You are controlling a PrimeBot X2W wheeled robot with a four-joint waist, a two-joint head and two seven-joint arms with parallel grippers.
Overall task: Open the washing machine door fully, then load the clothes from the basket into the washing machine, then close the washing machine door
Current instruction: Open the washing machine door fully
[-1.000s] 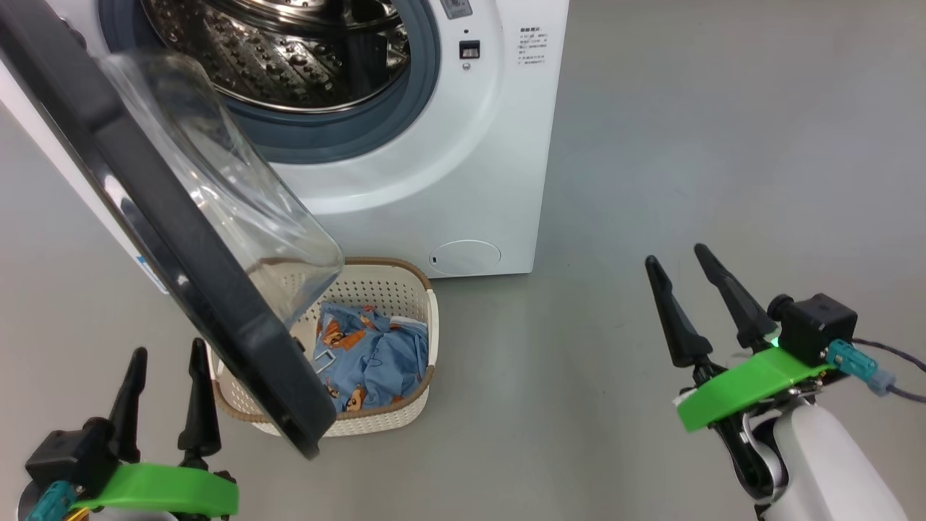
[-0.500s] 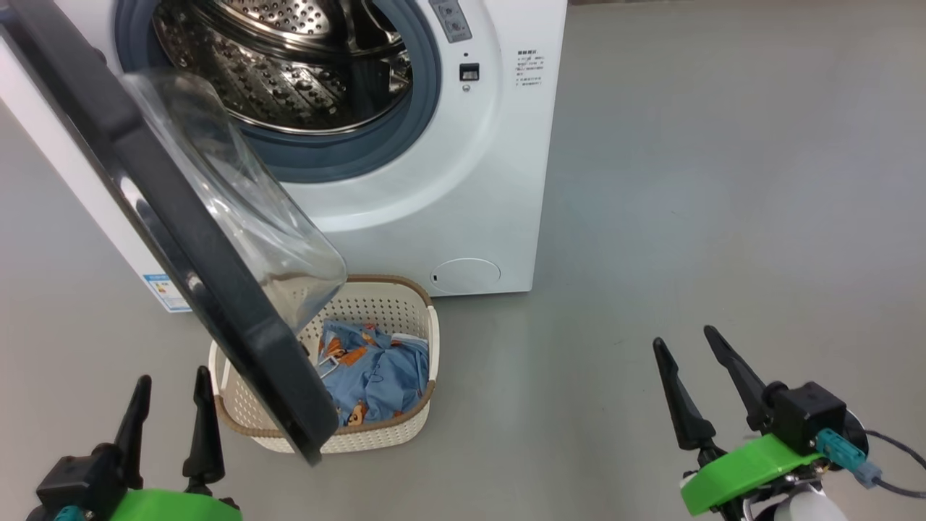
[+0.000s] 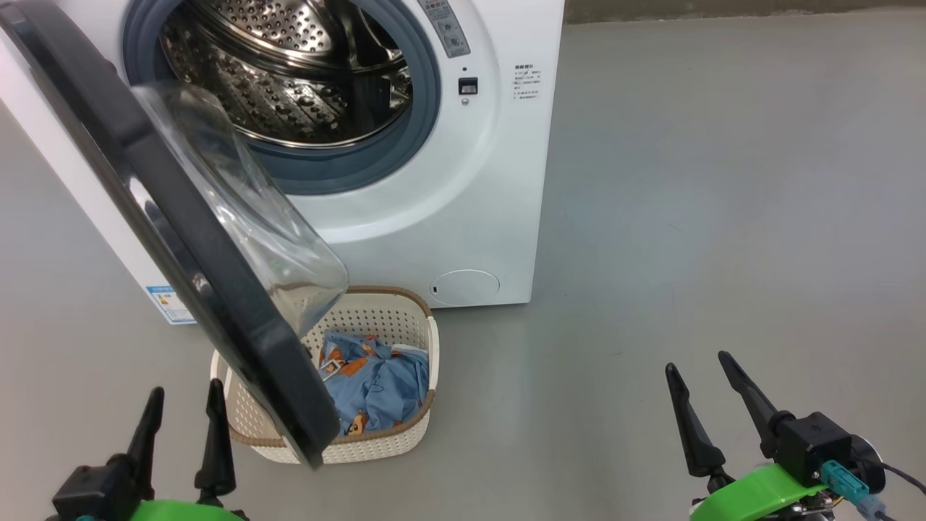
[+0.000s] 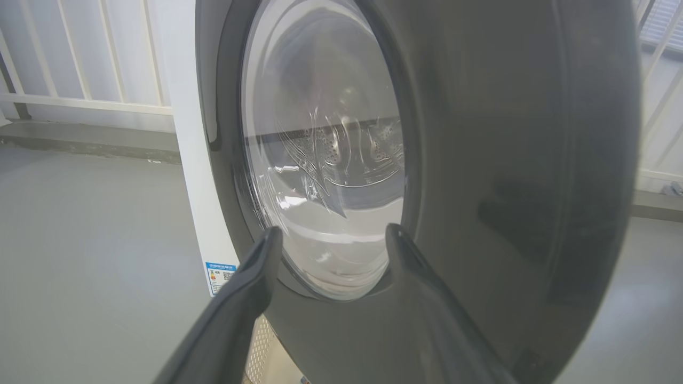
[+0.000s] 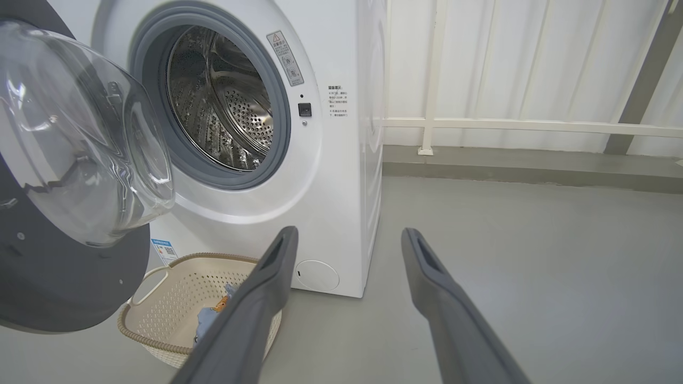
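Head view: glossy black round washing machine door (image 3: 166,239) hangs open at 9 o'clock, over the cream perforated plastic basket (image 3: 376,443) at 6 o'clock below the white front-loading washing machine (image 3: 463,181) — light blue bear-print clothes (image 3: 376,383) inside it. At 7 o'clock the left gripper (image 3: 185,387), at 5 o'clock the right gripper (image 3: 697,362) — fingers of both spread wide, holding nothing.

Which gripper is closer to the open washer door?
The left gripper, beside the lower edge of the washing machine door; the right gripper is well away.

The left gripper (image 4: 332,230) has its two fingers spread apart, close before the glossy dark washing machine door (image 4: 507,160) and its clear glass window (image 4: 320,160). To the left are the washing machine's (image 4: 187,133) white side, carrying a blue label (image 4: 220,274), and grey floor (image 4: 96,240).
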